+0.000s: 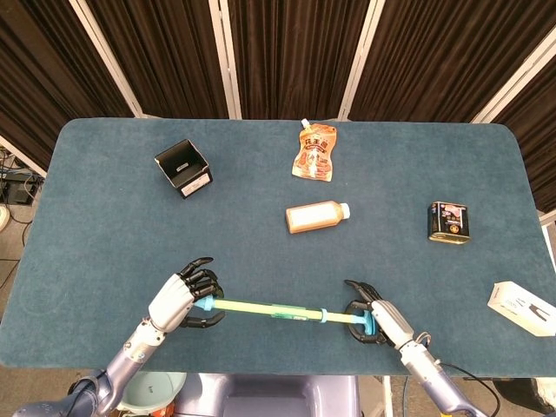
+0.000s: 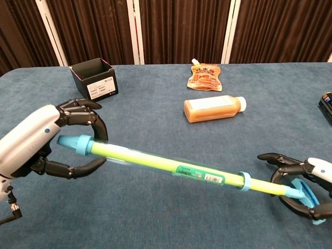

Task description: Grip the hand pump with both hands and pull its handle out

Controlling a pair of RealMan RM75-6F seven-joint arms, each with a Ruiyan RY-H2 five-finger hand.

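Observation:
The hand pump [image 1: 271, 310] [image 2: 161, 162] is a yellow-green tube with light-blue ends, lying across the blue table [image 1: 95, 234] near its front edge. My left hand [image 1: 178, 300] [image 2: 32, 146] curls its fingers around the capped left end of the barrel and holds it a little above the cloth. My right hand [image 1: 380, 315] [image 2: 307, 182] wraps its fingers around the blue T-handle [image 2: 303, 194] at the right end. A short length of thin yellow rod [image 2: 264, 187] shows between the barrel's collar and the handle.
A black open box [image 1: 183, 168] [image 2: 94, 80] stands at the back left. An orange pouch [image 1: 314, 152] [image 2: 206, 75] and a lying bottle of orange liquid [image 1: 317, 216] [image 2: 212, 109] sit mid-table. A dark tin [image 1: 448, 222] and a white box [image 1: 521, 307] are on the right.

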